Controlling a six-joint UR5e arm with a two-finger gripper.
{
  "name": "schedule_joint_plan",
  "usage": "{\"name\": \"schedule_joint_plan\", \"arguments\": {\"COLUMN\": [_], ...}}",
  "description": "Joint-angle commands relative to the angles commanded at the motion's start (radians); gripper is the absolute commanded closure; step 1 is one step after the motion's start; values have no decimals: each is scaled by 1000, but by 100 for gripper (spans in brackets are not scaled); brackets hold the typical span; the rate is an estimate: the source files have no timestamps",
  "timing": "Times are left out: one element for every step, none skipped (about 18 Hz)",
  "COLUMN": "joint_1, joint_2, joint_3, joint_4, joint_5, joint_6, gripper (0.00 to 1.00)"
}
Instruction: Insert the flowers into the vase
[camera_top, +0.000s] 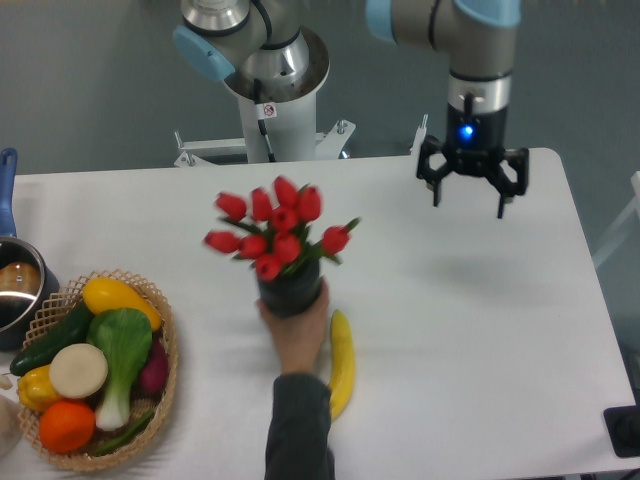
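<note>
The red tulips (272, 230) stand with their stems inside the dark vase (290, 292), near the middle of the white table (470, 330). A person's hand (298, 335) reaches in from the front edge and grips the vase. My gripper (469, 207) hangs above the far right part of the table, well to the right of the vase. Its fingers are spread open and hold nothing.
A yellow banana (342, 362) lies just right of the person's forearm. A wicker basket (170, 375) with several vegetables and fruits sits at the front left. A steel pot with a blue handle (14, 280) is at the left edge. The robot base (270, 95) stands behind the table.
</note>
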Motion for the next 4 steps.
{"name": "schedule_joint_plan", "arguments": {"joint_1": [-6, -8, -8, -6], "joint_2": [-31, -57, -71, -72], "joint_3": [25, 43, 54, 49], "joint_4": [0, 2, 2, 0], "joint_5": [29, 39, 43, 45], "joint_6": [-2, -6, -8, -8], "gripper": [0, 0, 0, 0]}}
